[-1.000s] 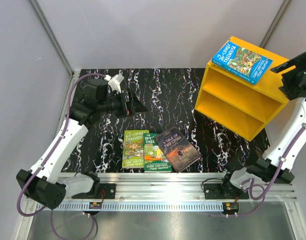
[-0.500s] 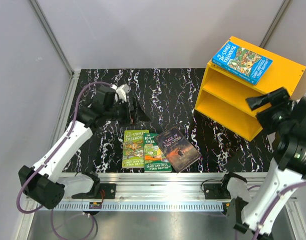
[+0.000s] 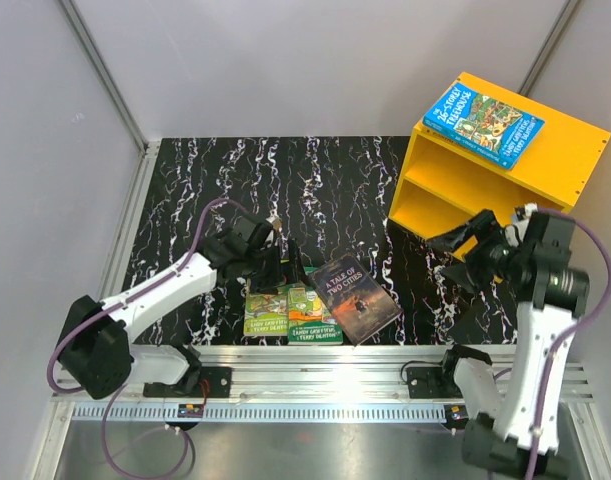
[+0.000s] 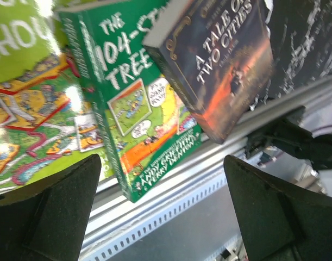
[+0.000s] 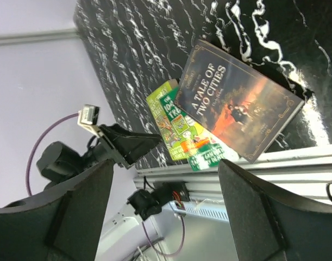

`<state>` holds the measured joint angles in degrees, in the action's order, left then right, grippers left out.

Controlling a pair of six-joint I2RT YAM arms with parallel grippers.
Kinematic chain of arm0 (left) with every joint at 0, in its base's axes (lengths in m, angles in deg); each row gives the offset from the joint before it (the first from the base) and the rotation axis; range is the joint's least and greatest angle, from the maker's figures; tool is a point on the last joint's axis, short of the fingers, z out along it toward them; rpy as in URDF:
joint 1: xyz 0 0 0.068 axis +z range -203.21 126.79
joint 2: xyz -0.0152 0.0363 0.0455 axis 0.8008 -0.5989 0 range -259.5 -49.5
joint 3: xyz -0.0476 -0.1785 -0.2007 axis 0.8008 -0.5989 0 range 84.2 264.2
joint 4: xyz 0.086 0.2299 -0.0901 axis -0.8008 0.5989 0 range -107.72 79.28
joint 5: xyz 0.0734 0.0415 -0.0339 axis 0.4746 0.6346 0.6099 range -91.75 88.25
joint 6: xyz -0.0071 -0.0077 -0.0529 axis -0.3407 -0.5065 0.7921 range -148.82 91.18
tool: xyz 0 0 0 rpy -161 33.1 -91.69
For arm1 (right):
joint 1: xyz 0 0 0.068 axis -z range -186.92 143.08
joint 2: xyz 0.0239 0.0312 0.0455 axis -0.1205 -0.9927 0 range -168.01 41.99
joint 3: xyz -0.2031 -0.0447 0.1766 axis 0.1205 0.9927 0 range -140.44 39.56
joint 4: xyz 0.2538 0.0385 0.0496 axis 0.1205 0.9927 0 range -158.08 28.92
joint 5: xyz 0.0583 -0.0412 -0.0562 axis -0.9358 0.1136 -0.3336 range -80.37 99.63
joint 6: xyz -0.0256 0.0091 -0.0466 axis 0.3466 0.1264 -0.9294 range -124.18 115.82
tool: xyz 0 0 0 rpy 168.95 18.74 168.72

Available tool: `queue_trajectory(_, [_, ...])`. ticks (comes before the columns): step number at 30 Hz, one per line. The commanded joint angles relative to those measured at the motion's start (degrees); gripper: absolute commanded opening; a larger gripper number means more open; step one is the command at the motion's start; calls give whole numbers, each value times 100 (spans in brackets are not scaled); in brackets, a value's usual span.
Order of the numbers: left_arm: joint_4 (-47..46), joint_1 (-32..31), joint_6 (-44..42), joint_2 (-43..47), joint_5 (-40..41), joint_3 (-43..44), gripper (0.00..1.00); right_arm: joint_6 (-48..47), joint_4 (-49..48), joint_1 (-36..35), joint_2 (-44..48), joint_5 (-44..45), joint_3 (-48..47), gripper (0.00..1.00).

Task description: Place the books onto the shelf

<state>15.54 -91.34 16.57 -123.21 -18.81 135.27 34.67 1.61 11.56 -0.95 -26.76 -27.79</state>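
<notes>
Well, my left gripper (image 3: 285, 265) hovers with its fingers wide apart, holding nothing, just over the far edge of two green books (image 3: 268, 312) lying side by side at the table's (image 3: 325, 180) near edge. A brown book (image 3: 357, 298) overlaps the right one. My right gripper (image 3: 458, 257), fingers also spread and holding nothing, hangs before the yellow shelf (image 3: 570, 150). A blue book (image 3: 483, 122) lies on the shelf's top.
</notes>
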Motion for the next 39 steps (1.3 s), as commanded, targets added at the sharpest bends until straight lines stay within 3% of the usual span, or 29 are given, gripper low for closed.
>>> queue_trajectory(1, [-84,7,-170,-108,563,192,99,-535,-175,-379,-1100,163,-575,86])
queue_trajectory(6, [85,7,-425,-354,853,70,99,-212,-456,-2230,-2488,1579,-1368,88])
queue_trajectory(7, [67,7,-434,-389,853,26,99,-89,-482,-3061,-2648,2051,-1403,88])
queue_trajectory(10, [-99,-1,-443,-504,862,-184,99,279,-877,-3745,-2808,2294,-1027,89])
queue_trajectory(14, [-766,-2,-224,-556,661,-641,99,518,-1826,-3738,-2500,2047,237,89])
queue_trajectory(19, [-1330,-116,-21,-714,572,-958,99,334,-2239,-3746,-2790,2065,1213,88])
queue_trajectory(22, [-1506,-177,-21,-864,528,-959,99,351,-2958,-3746,-3070,2048,1671,88])
queue_trajectory(35, [-2015,-195,111,-1145,230,-1195,99,351,-4086,-3755,-4354,2021,2235,89])
queue_trajectory(39, [-2200,-247,172,-1233,142,-1231,93,561,-4472,-3746,-4451,1741,2586,87])
